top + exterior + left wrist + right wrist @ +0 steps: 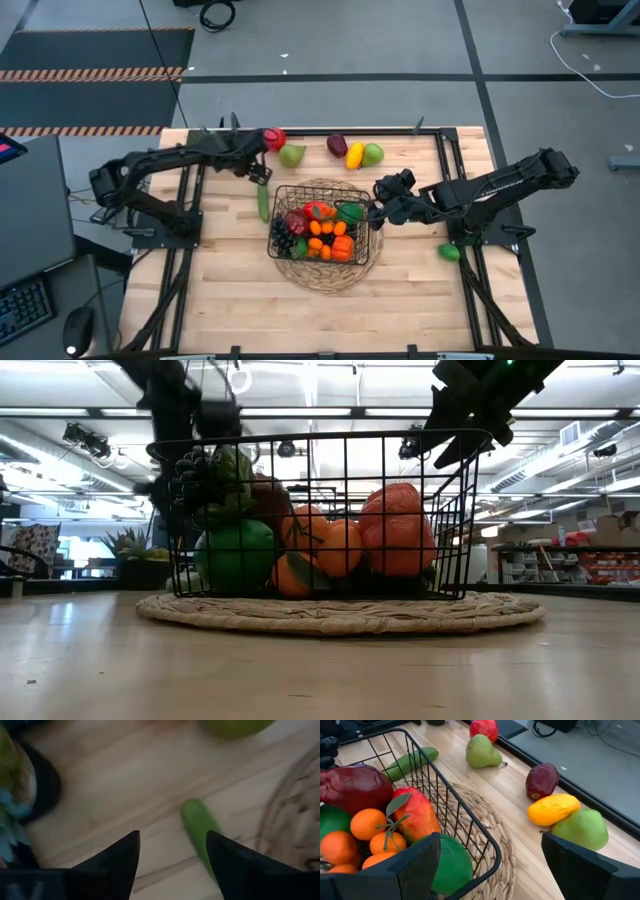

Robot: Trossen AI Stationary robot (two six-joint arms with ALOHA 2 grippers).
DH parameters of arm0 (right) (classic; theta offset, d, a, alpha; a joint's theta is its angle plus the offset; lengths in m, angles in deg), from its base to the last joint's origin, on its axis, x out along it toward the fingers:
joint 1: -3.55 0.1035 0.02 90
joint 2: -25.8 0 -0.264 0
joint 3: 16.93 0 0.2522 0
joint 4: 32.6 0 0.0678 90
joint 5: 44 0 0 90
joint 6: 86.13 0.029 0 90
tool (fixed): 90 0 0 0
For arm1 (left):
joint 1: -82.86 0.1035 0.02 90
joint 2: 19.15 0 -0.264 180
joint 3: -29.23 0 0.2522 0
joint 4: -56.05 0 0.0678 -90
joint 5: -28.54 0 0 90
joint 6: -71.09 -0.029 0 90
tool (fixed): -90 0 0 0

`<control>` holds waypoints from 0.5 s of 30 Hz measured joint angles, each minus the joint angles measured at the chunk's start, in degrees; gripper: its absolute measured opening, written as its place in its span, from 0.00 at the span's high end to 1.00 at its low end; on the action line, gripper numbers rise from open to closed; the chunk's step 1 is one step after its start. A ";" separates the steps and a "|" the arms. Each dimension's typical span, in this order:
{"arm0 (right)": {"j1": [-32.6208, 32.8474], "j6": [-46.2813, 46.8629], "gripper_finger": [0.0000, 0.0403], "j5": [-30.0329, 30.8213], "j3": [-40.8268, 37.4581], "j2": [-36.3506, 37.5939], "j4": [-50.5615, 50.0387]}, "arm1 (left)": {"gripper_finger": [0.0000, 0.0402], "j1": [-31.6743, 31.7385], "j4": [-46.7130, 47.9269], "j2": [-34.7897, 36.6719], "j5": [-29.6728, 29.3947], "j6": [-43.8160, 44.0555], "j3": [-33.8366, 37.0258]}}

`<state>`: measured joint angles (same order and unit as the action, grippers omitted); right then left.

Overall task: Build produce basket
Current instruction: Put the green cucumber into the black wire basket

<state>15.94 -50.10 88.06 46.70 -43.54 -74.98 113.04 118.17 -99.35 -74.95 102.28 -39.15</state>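
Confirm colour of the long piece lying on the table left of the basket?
Green: the cucumber; right wrist view shows it best.

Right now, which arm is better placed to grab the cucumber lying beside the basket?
Left. Its tool hangs open just above the cucumber, which shows between its fingers in the wrist view. The right tool is across the basket.

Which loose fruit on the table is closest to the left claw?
The cucumber: it lies on the wood just under the open left gripper, beside the basket. The apple and pear sit farther back.
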 joint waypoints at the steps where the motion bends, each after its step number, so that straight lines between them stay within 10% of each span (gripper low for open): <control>1: 0.00 -0.02 0.13 0.04 0.00 0.00 0.04 | 0.41 0.49 -1.89 0.00 1.48 0.18 1.83; 15: -0.55 -1.29 0.13 0.19 0.00 0.00 2.04 | 0.39 -2.52 -18.63 0.00 11.42 5.73 12.03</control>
<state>15.38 -51.39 88.26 46.70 -43.54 -72.94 110.52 99.54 -99.35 -63.53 108.00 -27.12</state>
